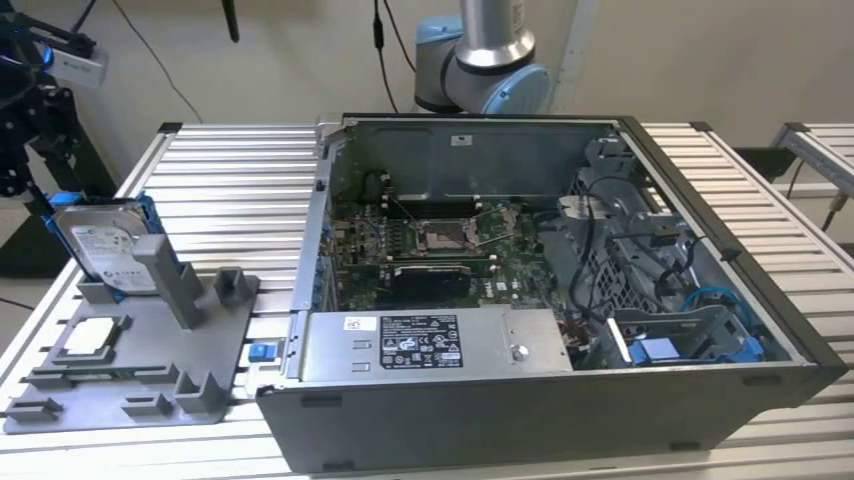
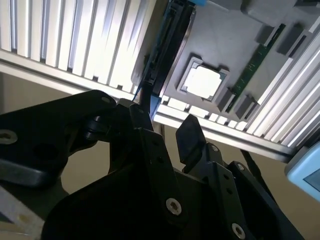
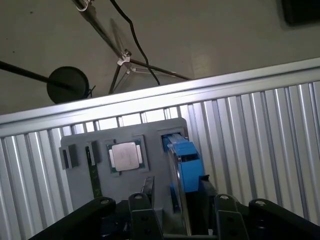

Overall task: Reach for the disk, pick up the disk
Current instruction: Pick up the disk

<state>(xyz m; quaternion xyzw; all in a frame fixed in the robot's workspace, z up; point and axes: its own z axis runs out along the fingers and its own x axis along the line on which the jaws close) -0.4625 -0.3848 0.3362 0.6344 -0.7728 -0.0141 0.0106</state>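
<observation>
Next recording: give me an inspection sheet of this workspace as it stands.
Surface: slatted metal table carrying a grey fixture.
Job's things: disk standing on edge in the fixture.
Clutter: chip in the fixture; open computer case; small blue clip.
Grippers: gripper open, its fingers either side of the disk, not closed on it.
Cables: black and blue leads inside the case; black cables by the wall.
Surroundings: second table at the exterior view's right; stand on the floor.
</observation>
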